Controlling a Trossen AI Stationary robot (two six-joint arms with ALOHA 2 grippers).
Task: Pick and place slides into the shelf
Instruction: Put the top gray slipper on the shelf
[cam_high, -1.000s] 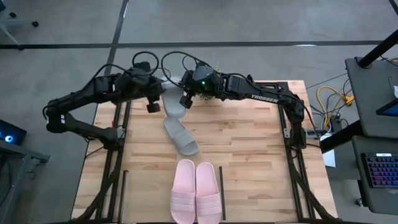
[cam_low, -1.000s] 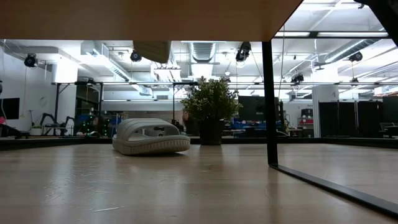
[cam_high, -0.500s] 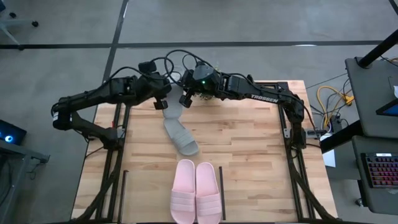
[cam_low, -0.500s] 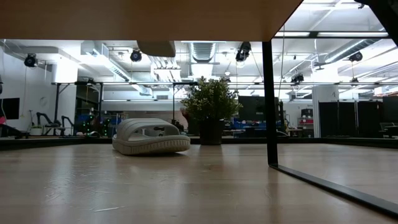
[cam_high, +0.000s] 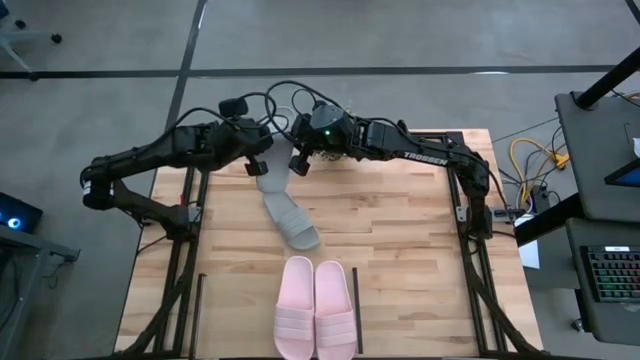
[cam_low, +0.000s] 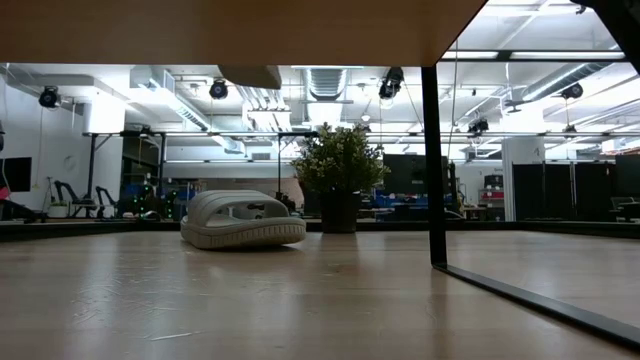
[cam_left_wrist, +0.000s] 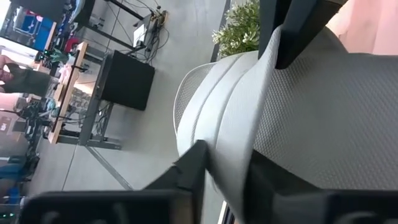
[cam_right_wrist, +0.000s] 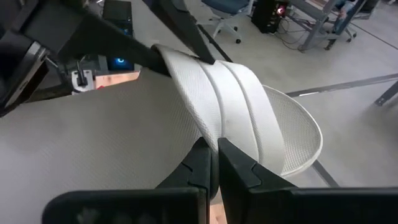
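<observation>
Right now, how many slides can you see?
4: two pink slides together at the table edge, one lying grey slide mid-table, one held grey slide in both arms' fingers.

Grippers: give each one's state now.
Left gripper: closing on the grey-green slide.
Right gripper: shut on the same slide's strap.

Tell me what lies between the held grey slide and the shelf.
The second grey slide lies between the held grey slide and the shelf, whose bay already holds the pink pair.
</observation>
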